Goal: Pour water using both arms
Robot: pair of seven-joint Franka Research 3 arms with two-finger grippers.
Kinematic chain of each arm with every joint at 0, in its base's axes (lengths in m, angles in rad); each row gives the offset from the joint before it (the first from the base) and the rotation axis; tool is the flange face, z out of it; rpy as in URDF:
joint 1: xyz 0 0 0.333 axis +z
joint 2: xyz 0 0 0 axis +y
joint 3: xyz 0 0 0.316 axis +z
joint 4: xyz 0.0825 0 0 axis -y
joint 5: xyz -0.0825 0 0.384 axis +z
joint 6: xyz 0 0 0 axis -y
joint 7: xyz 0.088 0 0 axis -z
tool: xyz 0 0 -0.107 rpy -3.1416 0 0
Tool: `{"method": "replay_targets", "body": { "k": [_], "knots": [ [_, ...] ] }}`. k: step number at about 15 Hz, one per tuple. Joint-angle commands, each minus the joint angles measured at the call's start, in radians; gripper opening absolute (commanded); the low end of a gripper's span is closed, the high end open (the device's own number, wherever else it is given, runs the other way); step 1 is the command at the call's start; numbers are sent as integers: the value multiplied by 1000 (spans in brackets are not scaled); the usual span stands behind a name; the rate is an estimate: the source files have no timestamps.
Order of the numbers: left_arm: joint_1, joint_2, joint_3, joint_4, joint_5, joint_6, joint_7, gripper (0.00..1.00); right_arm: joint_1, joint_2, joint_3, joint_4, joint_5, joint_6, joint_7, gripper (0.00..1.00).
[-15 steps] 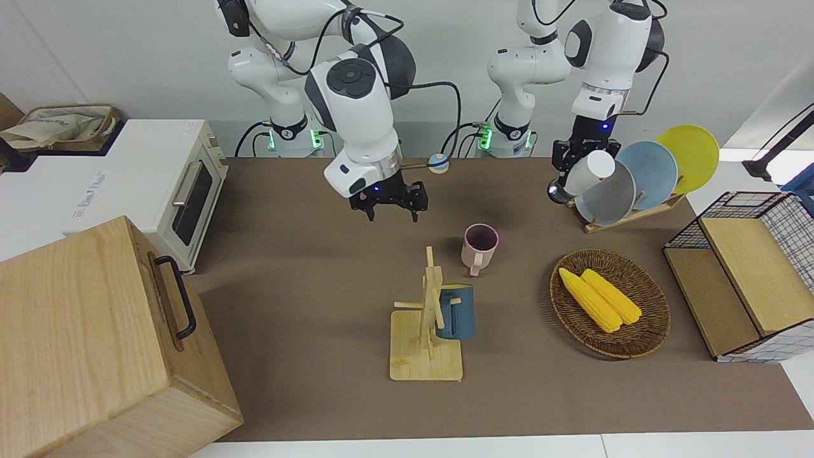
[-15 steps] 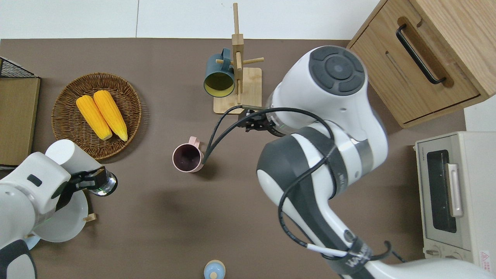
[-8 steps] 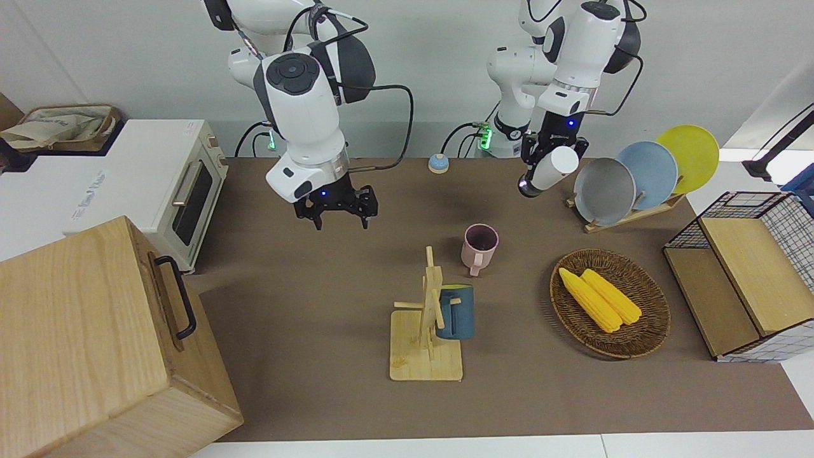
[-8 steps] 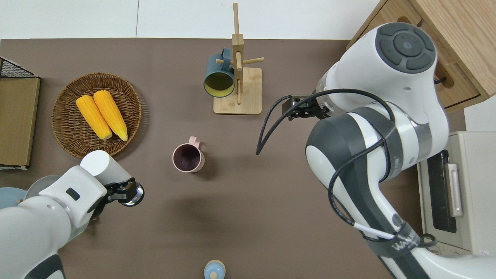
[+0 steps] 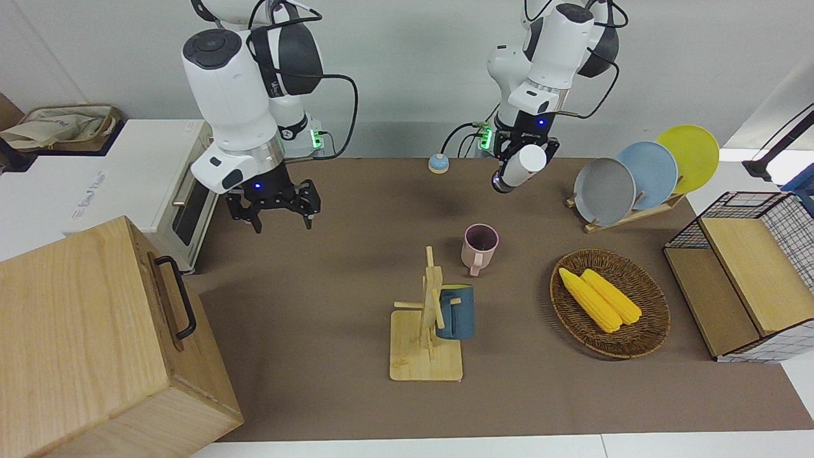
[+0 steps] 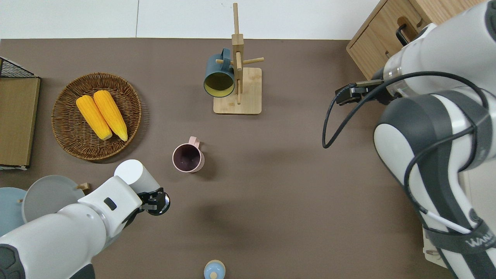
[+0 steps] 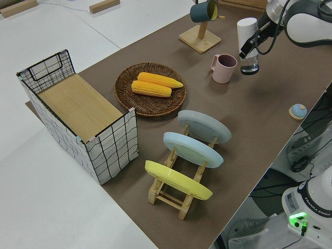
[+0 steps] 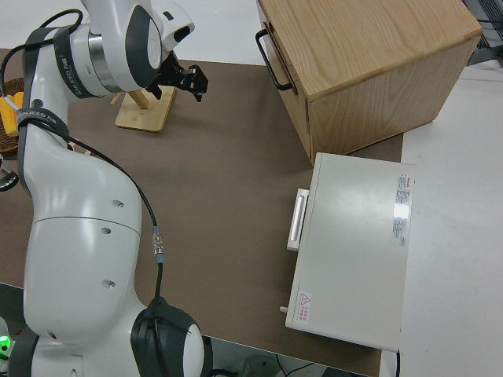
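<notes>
My left gripper [image 5: 516, 159] is shut on a bottle [image 7: 248, 45] with a white upper part and a clear lower part. It holds the bottle in the air, slightly tilted, over the brown mat [image 6: 248, 217] between the pink mug [image 6: 188, 158] and the plate rack [image 5: 636, 178]. The mug stands upright on the mat with its mouth up. No water shows as a stream. My right gripper [image 5: 280, 215] hangs open and empty over the mat near the wooden cabinet [image 5: 95, 337] and the toaster oven [image 5: 175, 184].
A wooden mug tree [image 5: 427, 318] with a blue mug [image 5: 456, 313] stands farther from the robots than the pink mug. A wicker basket [image 5: 648, 331] holds two corn cobs. A wire crate [image 5: 763, 210] sits at the left arm's end. A small blue bell [image 5: 437, 163] lies near the robots.
My left gripper has carried the bottle from the plate rack toward the pink mug. My right arm has swung away from the mug toward the oven and cabinet, its gripper staying open.
</notes>
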Motion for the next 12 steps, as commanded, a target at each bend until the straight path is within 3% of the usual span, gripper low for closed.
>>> {"method": "replay_targets", "body": {
  "k": [1, 5, 12],
  "knots": [
    [-30, 1, -9, -10, -35, 33, -13, 43, -44, -73, 14, -36, -39, -27, -85, 992],
    [-28, 60, -57, -9, -38, 87, -56, 43, -55, -133, 12, -36, -65, -92, -119, 992],
    [-28, 126, -61, 14, -35, 76, -53, 39, -57, -185, 12, -32, -39, -193, -114, 992]
  ]
}}
